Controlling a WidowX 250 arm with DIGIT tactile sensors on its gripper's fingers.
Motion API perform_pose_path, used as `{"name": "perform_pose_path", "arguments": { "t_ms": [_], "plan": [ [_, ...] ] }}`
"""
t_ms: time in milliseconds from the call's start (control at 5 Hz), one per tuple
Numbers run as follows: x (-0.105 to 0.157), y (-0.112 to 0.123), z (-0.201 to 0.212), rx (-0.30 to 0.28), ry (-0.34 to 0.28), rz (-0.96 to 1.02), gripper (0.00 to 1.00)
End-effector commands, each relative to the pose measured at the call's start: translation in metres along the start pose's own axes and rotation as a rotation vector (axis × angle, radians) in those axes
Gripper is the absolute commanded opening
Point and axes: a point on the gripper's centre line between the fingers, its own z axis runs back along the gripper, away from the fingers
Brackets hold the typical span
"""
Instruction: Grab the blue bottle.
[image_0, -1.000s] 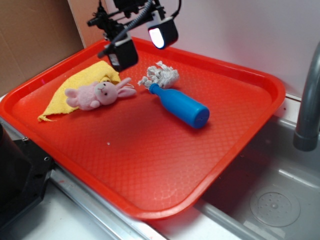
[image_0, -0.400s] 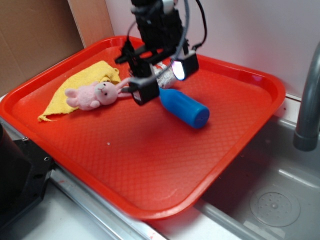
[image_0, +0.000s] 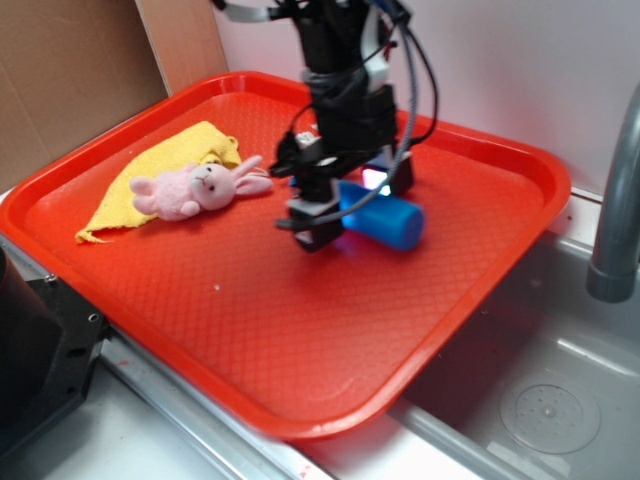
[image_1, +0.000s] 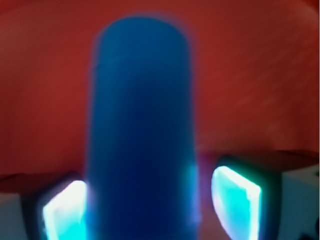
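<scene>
The blue bottle lies on its side on the red tray. My gripper has come down over it and stands open, one finger on each side of the body. In the wrist view the bottle fills the middle between the two lit pads. The left pad sits against its side, and a narrow gap shows at the right pad. The arm hides the bottle's neck in the exterior view.
A pink bunny lies on a yellow cloth at the tray's left. To the right are a metal sink and a grey faucet. Cardboard stands at the back left.
The gripper has moved right and down from above the bunny's ears to straddle the bottle. The bottle has moved slightly.
</scene>
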Motion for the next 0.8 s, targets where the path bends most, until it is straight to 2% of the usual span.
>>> {"name": "perform_pose_path", "arguments": {
  "t_ms": [0, 200, 400, 600],
  "plan": [
    [0.004, -0.014, 0.009, 0.041, -0.014, 0.002, 0.0],
    [0.001, -0.015, 0.028, 0.041, 0.008, 0.089, 0.0],
    [-0.009, -0.018, 0.068, 0.082, 0.151, 0.345, 0.0],
    [-0.014, -0.033, 0.103, 0.15, 0.164, 0.593, 0.0]
  ]
}}
